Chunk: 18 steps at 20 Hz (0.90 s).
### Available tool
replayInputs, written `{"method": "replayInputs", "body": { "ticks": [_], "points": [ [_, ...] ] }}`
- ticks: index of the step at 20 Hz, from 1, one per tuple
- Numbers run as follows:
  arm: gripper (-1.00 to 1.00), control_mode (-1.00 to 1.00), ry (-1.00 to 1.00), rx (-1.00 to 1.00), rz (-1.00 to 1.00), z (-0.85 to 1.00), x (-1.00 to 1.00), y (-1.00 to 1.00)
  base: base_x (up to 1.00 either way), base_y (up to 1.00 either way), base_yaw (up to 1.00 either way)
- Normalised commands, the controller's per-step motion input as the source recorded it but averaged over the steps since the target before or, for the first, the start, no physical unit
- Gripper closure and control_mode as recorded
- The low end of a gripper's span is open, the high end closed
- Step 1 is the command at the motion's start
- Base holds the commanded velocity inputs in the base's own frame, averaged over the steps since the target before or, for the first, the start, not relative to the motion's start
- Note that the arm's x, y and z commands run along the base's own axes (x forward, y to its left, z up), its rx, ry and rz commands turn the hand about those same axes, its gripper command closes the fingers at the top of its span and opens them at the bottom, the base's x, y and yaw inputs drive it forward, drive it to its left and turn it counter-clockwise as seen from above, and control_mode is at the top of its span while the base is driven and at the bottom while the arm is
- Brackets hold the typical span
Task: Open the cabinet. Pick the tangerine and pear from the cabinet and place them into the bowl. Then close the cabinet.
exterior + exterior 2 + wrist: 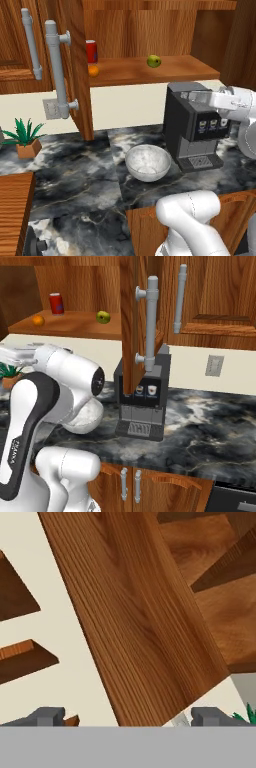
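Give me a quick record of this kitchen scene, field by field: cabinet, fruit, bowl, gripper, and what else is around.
cabinet: doors open, shelf exposed
tangerine: on the shelf, left end, beside a red can
pear: on the shelf, to the right of the can, standing apart
bowl: on the counter, left of the coffee machine, holds no fruit
gripper: open, holding nothing, facing a wooden door panel
other: potted plant at the counter's left
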Motion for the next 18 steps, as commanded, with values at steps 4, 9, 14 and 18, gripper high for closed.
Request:
{"method": "replayInputs", "body": {
  "ticks": [4, 9, 14, 18],
  "points": [
    [-1.00, -1.00, 0.13, -0.09, -0.08, 0.06, 0.01, 0.07, 0.00, 0.00, 0.00],
    [-1.00, -1.00, 0.09, -0.17, -0.11, 0.00, 0.00, 0.25, 0.00, 0.00, 0.00],
    [-1.00, -1.00, 0.06, -0.19, -0.13, 0.00, 0.00, 0.26, 0.00, 0.00, 0.00],
    [-1.00, -1.00, 0.07, -0.14, -0.18, 0.03, 0.00, 0.10, 0.00, 0.00, 0.00]
  ]
}}
